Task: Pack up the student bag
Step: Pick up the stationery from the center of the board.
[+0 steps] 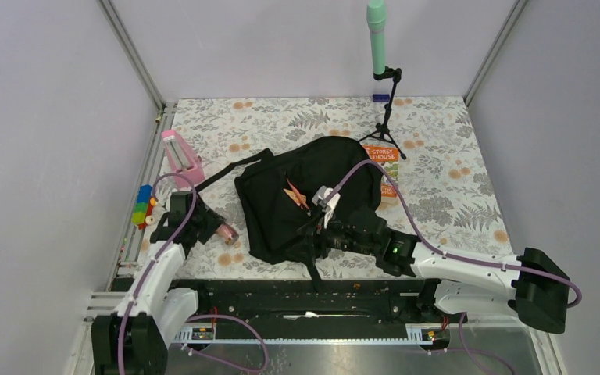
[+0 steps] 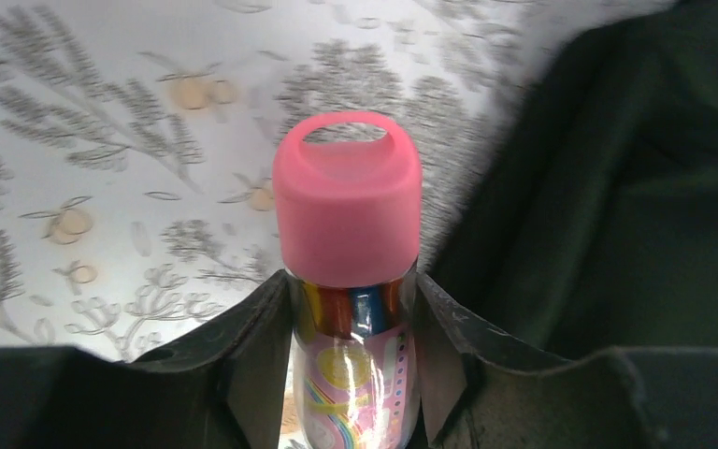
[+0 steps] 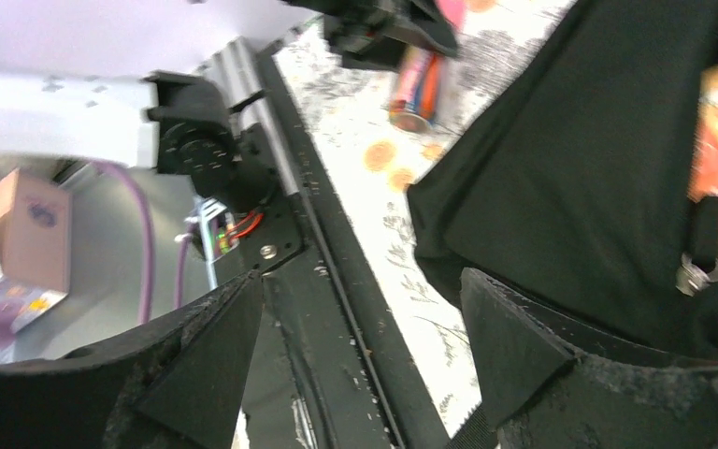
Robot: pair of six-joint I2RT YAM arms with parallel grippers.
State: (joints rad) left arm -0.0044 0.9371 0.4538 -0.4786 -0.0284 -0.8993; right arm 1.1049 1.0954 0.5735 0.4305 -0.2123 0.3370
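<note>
The student bag [image 1: 305, 195] is a big black backpack lying flat in the middle of the table, with one strap reaching to the left. Left of it lies a small bottle [image 2: 348, 206] with a pink cap and a rainbow label, seen again from above [image 1: 227, 233]. My left gripper [image 2: 353, 346] has both fingers pressed on the bottle's sides just below the cap. My right gripper [image 1: 322, 234] hangs over the bag's near edge. Its jaws [image 3: 365, 327] stand wide apart with nothing between them, the bag's black fabric [image 3: 570, 187] to their right.
An orange book [image 1: 383, 168] pokes out from the bag's right side. A tripod stand [image 1: 387, 117] with a green tube stands behind the bag. A pink object [image 1: 180, 156] and coloured blocks [image 1: 144, 205] sit at the left edge. An orange item [image 1: 297, 195] lies on the bag.
</note>
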